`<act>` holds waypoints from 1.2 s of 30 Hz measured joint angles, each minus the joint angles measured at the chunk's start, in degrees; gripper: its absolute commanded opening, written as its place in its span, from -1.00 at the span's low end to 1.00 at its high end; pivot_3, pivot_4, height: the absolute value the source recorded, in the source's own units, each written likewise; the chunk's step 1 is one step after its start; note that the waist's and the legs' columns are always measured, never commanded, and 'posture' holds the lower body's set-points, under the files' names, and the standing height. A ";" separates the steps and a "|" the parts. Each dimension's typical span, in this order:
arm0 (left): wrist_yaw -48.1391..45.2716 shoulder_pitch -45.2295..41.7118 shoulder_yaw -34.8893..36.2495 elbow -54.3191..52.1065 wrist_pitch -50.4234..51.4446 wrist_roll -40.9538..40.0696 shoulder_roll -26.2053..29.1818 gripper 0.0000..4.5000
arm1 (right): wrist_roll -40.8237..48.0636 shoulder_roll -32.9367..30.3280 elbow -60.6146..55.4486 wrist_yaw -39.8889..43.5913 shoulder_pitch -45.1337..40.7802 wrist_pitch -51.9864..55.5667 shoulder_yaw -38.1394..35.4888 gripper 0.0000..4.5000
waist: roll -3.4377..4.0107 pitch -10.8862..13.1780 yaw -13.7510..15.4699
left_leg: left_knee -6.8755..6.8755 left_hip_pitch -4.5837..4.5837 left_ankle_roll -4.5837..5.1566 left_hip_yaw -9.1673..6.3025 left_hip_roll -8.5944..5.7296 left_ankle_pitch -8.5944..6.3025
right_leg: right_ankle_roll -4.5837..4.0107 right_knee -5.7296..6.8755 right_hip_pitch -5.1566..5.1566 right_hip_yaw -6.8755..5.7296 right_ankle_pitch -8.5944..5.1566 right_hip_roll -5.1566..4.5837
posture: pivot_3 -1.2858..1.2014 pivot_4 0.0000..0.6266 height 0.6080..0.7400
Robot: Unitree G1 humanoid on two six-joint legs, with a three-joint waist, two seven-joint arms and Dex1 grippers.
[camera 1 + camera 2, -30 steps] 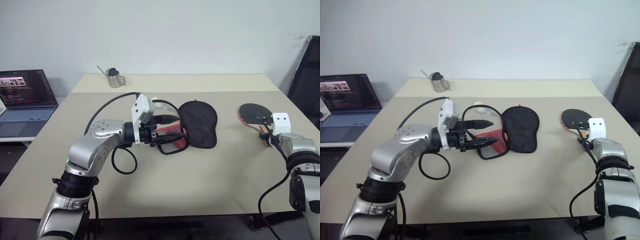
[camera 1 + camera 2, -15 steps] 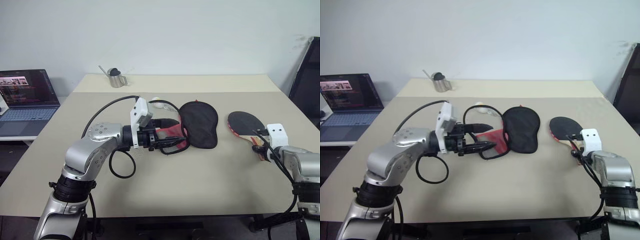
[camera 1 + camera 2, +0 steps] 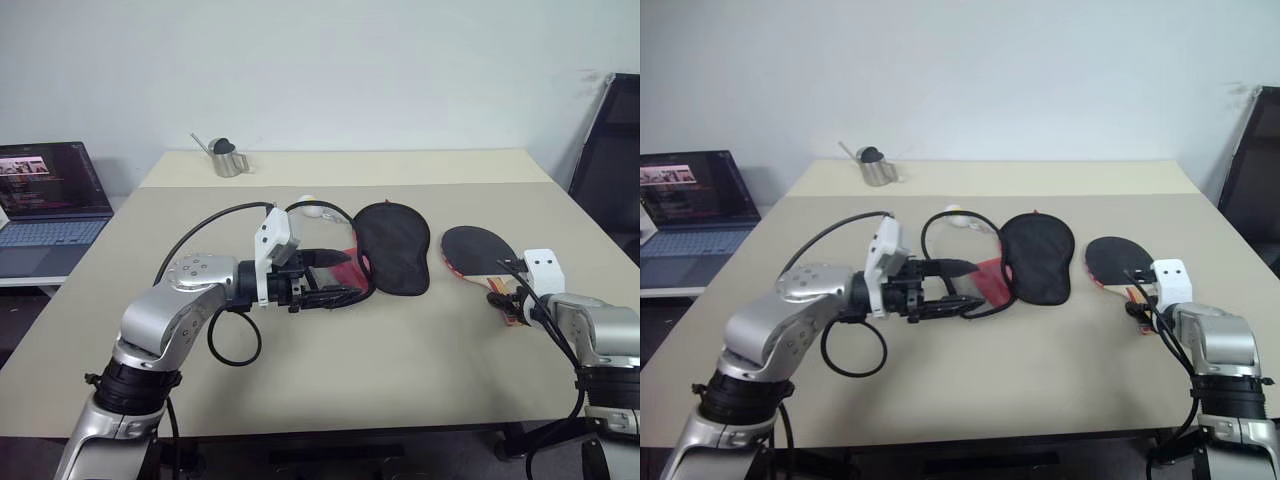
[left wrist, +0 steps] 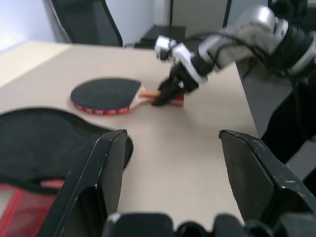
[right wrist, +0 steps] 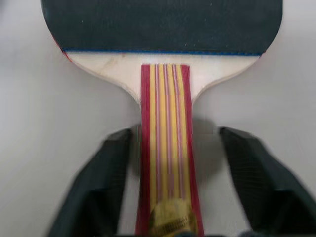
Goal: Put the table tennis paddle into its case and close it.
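Table tennis paddle (image 3: pixel 470 249) — flat bat, round black rubber face, wooden handle striped red and yellow — lies flat on the beige surface (image 3: pixel 400 350), on its right side, handle toward the robot. Right tool (image 5: pixel 168 177) straddles the handle: fingers (image 5: pixel 98 182) spread wide, a gap on each side of the wood, no grip.

Just left of the paddle, not touching it: the case (image 3: pixel 392 245), a paddle-shaped black fabric pouch with a red panel, lying open on the surface. Left tool (image 3: pixel 335 277) points toward the case's red end, its jaws wide — whether it pinches the fabric I cannot tell.

Behind the case, a small white ball (image 3: pixel 309 201). At the far left edge of the surface, a small metal can (image 3: pixel 229 160). An open laptop (image 3: pixel 45 195) sits on a side desk to the left.
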 measured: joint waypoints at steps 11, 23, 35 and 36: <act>0.83 1.95 2.99 -1.27 0.04 -0.08 1.70 0.45 | -1.30 -0.58 13.29 4.38 -6.80 -8.51 4.33 0.44 | -0.04 -0.02 -0.49 | 0.01 0.12 0.46 0.14 -0.01 0.32 | -0.01 -0.08 0.06 0.17 0.53 0.03 | 0.03 -0.52 1.00; 2.55 7.14 7.07 -3.18 0.84 -1.00 4.80 0.45 | -1.72 1.10 17.61 2.01 -9.18 -10.28 3.77 -0.52 | -0.20 -0.10 -0.42 | 0.00 0.40 0.68 0.89 -0.08 0.48 | 0.17 -0.13 0.08 1.04 0.81 0.01 | 0.03 -0.52 1.00; 2.53 11.54 11.03 -5.32 1.07 -2.04 7.97 0.45 | 3.05 3.91 6.30 -2.87 -11.77 2.46 -0.99 -0.52 | -0.16 -0.04 -0.60 | -0.14 -0.14 0.68 1.22 -0.03 0.47 | 0.37 -0.19 -0.61 1.33 0.86 0.03 | 0.03 -0.52 1.00; 2.53 11.66 11.21 -5.33 1.07 -2.04 8.07 0.45 | 3.74 5.00 4.36 -3.13 -12.71 3.57 -1.15 -0.52 | -0.16 -0.04 -0.61 | -0.15 -0.22 0.68 1.20 -0.01 0.47 | 0.36 -0.16 -0.72 1.32 0.86 0.07 | 0.03 -0.52 1.00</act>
